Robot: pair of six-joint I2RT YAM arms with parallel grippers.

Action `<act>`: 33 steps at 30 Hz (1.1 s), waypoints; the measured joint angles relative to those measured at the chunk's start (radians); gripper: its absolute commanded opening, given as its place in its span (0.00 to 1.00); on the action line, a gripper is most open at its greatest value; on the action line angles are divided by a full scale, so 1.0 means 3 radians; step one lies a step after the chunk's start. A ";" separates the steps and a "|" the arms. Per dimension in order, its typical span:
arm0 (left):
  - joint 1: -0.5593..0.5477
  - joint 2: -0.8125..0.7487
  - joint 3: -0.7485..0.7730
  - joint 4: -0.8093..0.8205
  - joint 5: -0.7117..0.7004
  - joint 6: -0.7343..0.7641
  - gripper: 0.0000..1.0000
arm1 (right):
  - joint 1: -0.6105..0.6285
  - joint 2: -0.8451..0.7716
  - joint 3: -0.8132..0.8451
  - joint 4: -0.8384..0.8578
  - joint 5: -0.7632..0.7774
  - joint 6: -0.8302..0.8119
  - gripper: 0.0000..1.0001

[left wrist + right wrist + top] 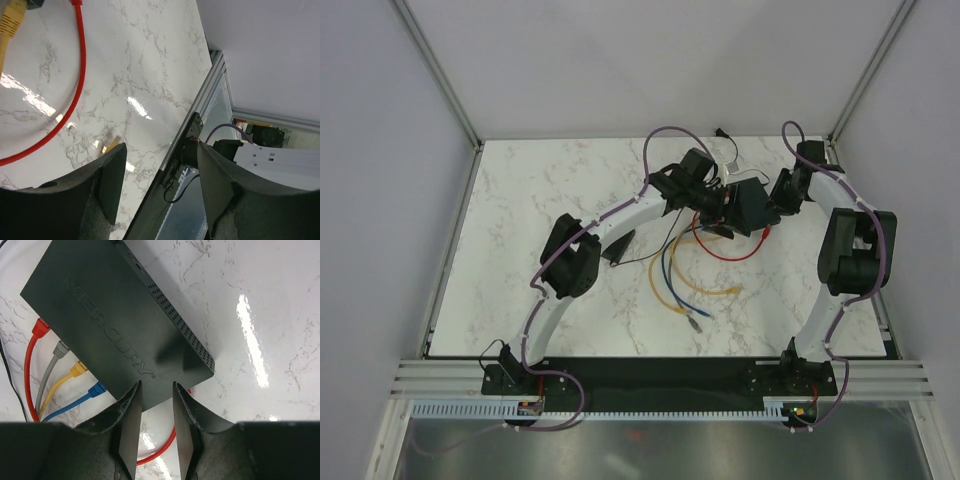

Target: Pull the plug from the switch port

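The switch is a flat black box marked MERCURY, lying at the back right of the table. Red, grey, yellow and blue plugs sit in a row along its left long edge. My right gripper is open by a narrow gap and empty, its tips just over the switch's near corner. My left gripper is wide open and empty, above the marble beside the red cable. In the top view it hovers at the switch's left side.
The cables loop forward over the marble, with loose ends near the middle. A small black power brick with a thin cord lies left of them. A small black connector lies at the back. A metal rail edges the table.
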 measured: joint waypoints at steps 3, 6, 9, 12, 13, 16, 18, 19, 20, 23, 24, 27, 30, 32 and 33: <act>0.0009 0.0093 0.0025 0.0106 -0.0064 -0.0008 0.66 | 0.0000 0.0008 0.0001 0.0000 0.0013 -0.0003 0.40; 0.0009 0.0214 0.0149 0.0202 -0.0097 -0.0011 0.65 | 0.0000 0.0041 0.0060 -0.0019 0.0038 -0.0036 0.41; 0.0009 0.0300 0.0219 0.0312 -0.0106 -0.0047 0.64 | -0.0003 0.0135 0.0203 -0.0028 0.0088 -0.0097 0.48; 0.0009 0.0306 0.0195 0.0327 -0.0121 -0.0089 0.64 | -0.0004 0.0239 0.0315 -0.0036 0.0127 -0.0206 0.52; 0.0009 0.0306 0.0184 0.0338 -0.0122 -0.0095 0.65 | -0.0004 0.0273 0.0345 -0.0039 0.0139 -0.0238 0.52; 0.0015 0.0306 0.0121 0.0381 -0.0142 -0.0114 0.66 | -0.0005 0.0413 0.0449 -0.0047 0.0148 -0.0364 0.52; 0.0028 0.0306 0.0045 0.0397 -0.0144 -0.0136 0.66 | -0.0005 0.0500 0.0482 -0.0051 0.0132 -0.0435 0.52; 0.0036 0.0305 0.0032 0.0394 -0.0144 -0.0137 0.66 | -0.0005 0.0534 0.0486 -0.0041 0.0109 -0.0450 0.52; 0.0045 0.0305 -0.0005 0.0399 -0.0144 -0.0139 0.66 | -0.0006 0.0539 0.0501 -0.0042 0.0079 -0.0476 0.51; 0.0084 0.0305 -0.0116 0.0401 -0.0144 -0.0137 0.66 | -0.0024 0.0543 0.0495 -0.0031 -0.0004 -0.0515 0.49; 0.0103 0.0304 -0.0156 0.0403 -0.0144 -0.0137 0.66 | -0.0027 0.0542 0.0476 -0.0008 -0.0020 -0.0521 0.49; 0.0165 0.0296 -0.0278 0.0406 -0.0146 -0.0136 0.66 | -0.0037 0.0478 0.0350 0.0117 -0.0076 -0.0520 0.49; 0.0210 0.0258 -0.0394 0.0389 -0.0165 -0.0136 0.66 | -0.0032 0.0383 0.0173 0.0244 -0.0164 -0.0506 0.48; 0.0239 0.0229 -0.0435 0.0385 -0.0178 -0.0136 0.66 | -0.0014 0.0322 0.0066 0.0291 -0.0225 -0.0493 0.47; 0.0248 0.0214 -0.0439 0.0385 -0.0187 -0.0136 0.66 | -0.0001 0.0289 0.0011 0.0315 -0.0251 -0.0482 0.47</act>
